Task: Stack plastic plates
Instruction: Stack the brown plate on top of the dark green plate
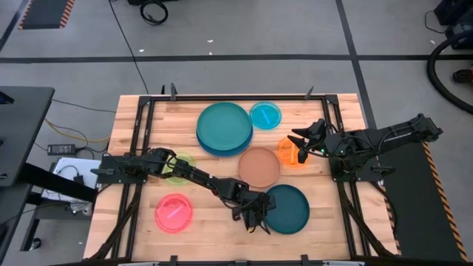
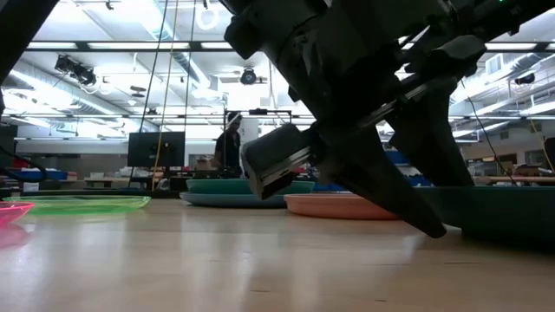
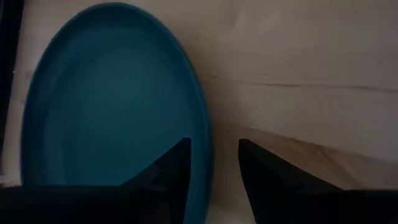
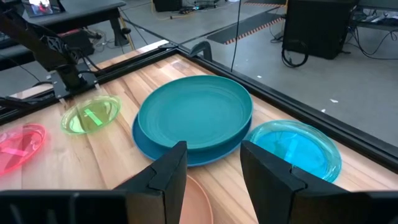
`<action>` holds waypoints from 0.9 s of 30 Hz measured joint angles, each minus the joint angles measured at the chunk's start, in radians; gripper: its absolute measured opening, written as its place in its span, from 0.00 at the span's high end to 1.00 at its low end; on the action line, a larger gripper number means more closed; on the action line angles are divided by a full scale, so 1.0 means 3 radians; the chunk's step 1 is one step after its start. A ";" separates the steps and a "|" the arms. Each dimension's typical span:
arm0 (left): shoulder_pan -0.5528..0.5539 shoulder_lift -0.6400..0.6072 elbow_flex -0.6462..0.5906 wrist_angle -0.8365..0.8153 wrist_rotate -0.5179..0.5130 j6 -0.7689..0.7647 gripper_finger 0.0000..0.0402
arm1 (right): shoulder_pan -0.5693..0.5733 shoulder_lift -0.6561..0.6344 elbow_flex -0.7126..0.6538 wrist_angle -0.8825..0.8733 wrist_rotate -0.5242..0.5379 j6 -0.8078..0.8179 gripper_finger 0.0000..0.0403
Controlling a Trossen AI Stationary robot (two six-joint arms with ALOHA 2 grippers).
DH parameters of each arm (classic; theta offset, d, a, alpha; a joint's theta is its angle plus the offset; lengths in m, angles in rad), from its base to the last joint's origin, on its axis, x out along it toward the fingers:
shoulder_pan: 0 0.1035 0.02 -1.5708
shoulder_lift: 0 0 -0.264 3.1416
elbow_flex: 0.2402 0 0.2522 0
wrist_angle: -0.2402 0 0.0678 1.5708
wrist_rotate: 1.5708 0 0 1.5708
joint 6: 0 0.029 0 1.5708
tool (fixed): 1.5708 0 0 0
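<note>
Only the teal plate [image 1: 224, 124] sits stacked on the blue plate [image 1: 214, 148]; six others lie scattered. The left gripper [image 1: 256, 216], fingers parted, straddles the dark teal plate [image 1: 288, 209] rim; the right gripper [image 1: 301, 142] hovers released.

There are eight plates on the table [image 1: 133, 118]: three large ones, teal [image 1: 224, 124] on blue [image 1: 222, 151] and dark teal [image 1: 288, 209]; one medium tan [image 1: 259, 166]; four small ones, cyan [image 1: 265, 114], orange [image 1: 287, 151], lime [image 1: 179, 168], pink [image 1: 174, 213]. Two grippers.
</note>
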 joint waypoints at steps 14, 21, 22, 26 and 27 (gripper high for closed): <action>-0.0005 -0.0003 0.0000 0.0008 -0.0006 -0.0071 0.65 | -0.0001 0.0000 0.0000 0.0000 0.0000 0.0016 0.60; 0.0000 -0.0003 0.0000 0.0018 -0.0007 -0.0072 0.65 | -0.0001 0.0000 0.0000 0.0001 0.0001 0.0017 0.60; 0.0000 -0.0003 0.0000 0.0020 -0.0007 -0.0072 0.65 | -0.0001 0.0000 0.0000 0.0000 0.0001 0.0017 0.60; 0.0008 -0.0003 0.0000 0.0021 -0.0007 -0.0073 0.67 | -0.0001 0.0000 0.0000 0.0007 0.0001 0.0017 0.60; 0.0016 -0.0003 0.0000 0.0021 -0.0007 -0.0074 0.67 | -0.0001 0.0000 -0.0001 0.0018 0.0001 0.0018 0.60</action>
